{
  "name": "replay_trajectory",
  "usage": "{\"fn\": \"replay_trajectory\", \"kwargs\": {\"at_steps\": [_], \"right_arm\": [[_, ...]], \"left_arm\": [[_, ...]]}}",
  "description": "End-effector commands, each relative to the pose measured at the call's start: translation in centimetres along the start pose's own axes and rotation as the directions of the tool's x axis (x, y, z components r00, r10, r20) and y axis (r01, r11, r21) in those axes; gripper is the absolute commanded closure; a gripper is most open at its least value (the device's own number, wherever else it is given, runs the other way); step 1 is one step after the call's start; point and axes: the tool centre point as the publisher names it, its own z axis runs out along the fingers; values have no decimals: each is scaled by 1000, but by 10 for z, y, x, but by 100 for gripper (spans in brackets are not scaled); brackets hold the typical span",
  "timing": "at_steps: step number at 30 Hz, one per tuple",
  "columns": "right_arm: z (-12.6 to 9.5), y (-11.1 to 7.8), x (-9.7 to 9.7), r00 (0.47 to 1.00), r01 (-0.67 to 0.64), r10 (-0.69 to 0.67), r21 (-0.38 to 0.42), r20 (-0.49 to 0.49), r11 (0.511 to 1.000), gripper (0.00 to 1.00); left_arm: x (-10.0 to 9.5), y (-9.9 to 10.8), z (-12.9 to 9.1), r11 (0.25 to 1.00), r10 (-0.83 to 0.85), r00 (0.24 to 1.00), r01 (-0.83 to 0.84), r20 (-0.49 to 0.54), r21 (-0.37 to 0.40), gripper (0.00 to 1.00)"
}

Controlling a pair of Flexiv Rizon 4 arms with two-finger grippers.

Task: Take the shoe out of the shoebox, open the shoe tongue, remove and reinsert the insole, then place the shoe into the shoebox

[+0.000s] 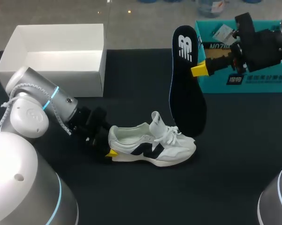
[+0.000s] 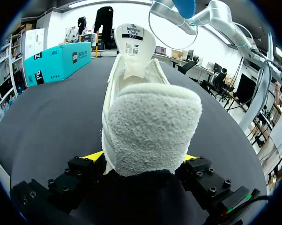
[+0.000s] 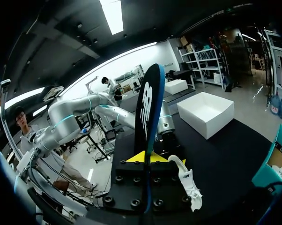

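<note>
Pinches the heel of the shoe (image 1: pixel 152 145) from both sides with the fingers of the left gripper (image 1: pixel 108 152); shoe on its sole on the table (image 1: pixel 234 159), toe to the right, tongue raised; clamps the insole (image 1: pixel 185 84) by its edge between the fingers of the right gripper (image 1: pixel 199 69), insole upright, lower end just behind the laces; open white box (image 1: pixel 56 56) far left, well apart from the shoe

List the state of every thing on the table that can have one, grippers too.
white sneaker with a black side mark, out of the box, standing on its sole, tongue up, insole out
flat black insole, out of the shoe, held upright
white cardboard shoebox, open, empty
left gripper, shut on the sneaker's heel
right gripper, shut on the insole
</note>
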Motion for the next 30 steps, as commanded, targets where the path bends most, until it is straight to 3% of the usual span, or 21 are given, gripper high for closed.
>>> {"fn": "replay_trajectory", "kwargs": {"at_steps": [1,19,30], "right_arm": [[-11,-10,16,999,-16,16,-17,31,1000,100],[-21,-8,47,996,-66,67,-9,57,998,100],[-23,-12,49,996,-55,57,-24,67,998,100]], "left_arm": [[0,1,2,1000,0,1000,0,0,0,100],[0,1,2,1000,0,1000,0,0,0,100],[0,1,2,1000,0,1000,0,0,0,100]]}}
